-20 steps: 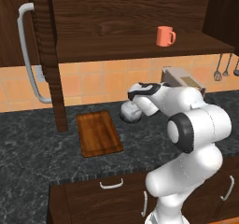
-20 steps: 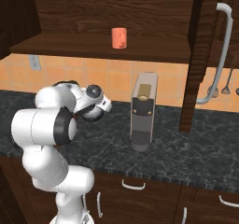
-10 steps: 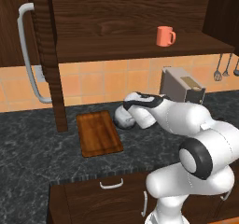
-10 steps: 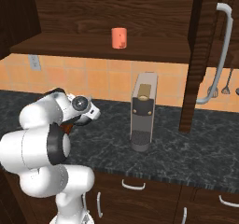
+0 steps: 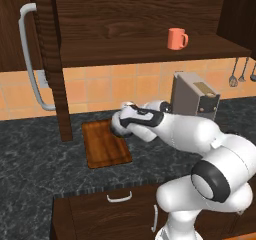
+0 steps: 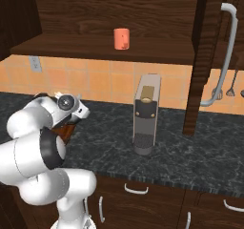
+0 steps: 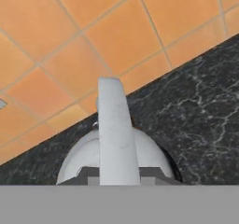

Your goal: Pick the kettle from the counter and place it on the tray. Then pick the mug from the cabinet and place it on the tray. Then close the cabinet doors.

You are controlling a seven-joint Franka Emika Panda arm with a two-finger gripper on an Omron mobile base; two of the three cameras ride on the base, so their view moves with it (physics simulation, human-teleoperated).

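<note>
The kettle (image 7: 116,148) hangs clenched by its arched handle in the pincer (image 7: 116,178), carried near the right edge of the tray (image 5: 102,144) above the dark surface (image 5: 35,174). By my reading the first step is in hand: the carry to the tray. The next move calls for centring the kettle over the board, lowering it flat, then releasing. The mug (image 5: 176,38) waits on the cabinet (image 5: 125,19) shelf, doors (image 5: 15,29) open.
</note>
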